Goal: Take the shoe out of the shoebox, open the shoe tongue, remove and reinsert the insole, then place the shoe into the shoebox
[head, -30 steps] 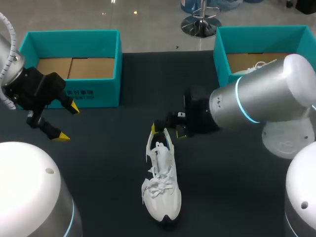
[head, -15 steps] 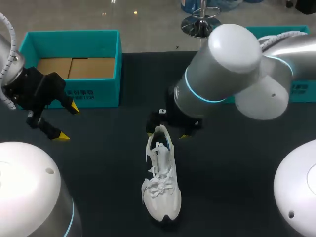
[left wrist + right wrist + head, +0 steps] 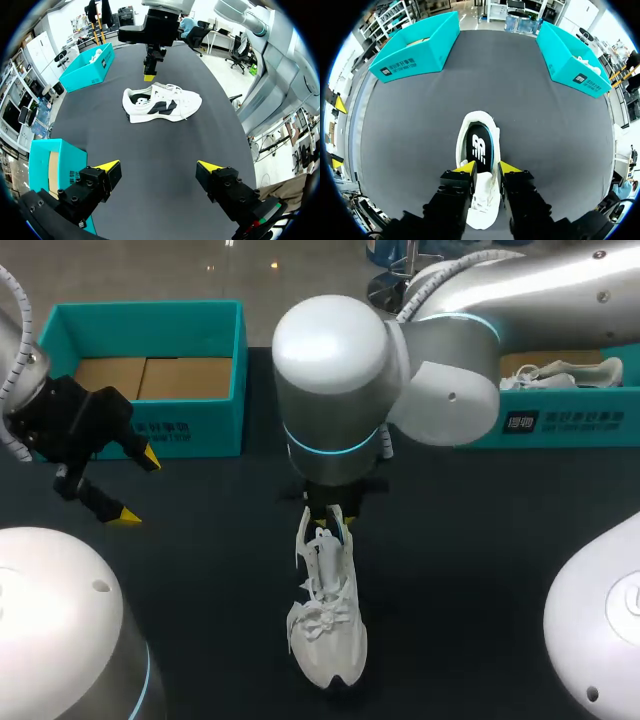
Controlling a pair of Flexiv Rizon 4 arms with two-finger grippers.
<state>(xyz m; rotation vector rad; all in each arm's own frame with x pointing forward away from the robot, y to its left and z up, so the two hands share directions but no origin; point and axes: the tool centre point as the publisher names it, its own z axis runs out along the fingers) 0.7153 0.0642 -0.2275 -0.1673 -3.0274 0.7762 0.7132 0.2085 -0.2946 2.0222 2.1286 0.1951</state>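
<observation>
The left shoebox point(image 3: 215, 430) stands at the tabletop's far left corner and the right shoebox point(image 3: 565, 423) at its far right corner. Wide stretches of dark tabletop point(image 3: 200, 580) lie between them and on both sides of the shoe, out to the left and right edges.

The white shoe point(image 3: 327, 615) rests on its sole in the middle, toe toward the near edge and heel toward the far edge. The left fingers point(image 3: 146, 457) hang spread wide just in front of the left shoebox, well apart from the shoe. The right fingers point(image 3: 462, 175) stand over the shoe's heel end with a narrow gap, gripping nothing. The black insole point(image 3: 480, 144) shows ahead of them.

In the head view the right arm's joint hides most of its fingers and part of the right shoebox, where a 2nd white shoe point(image 3: 560, 372) lies.
</observation>
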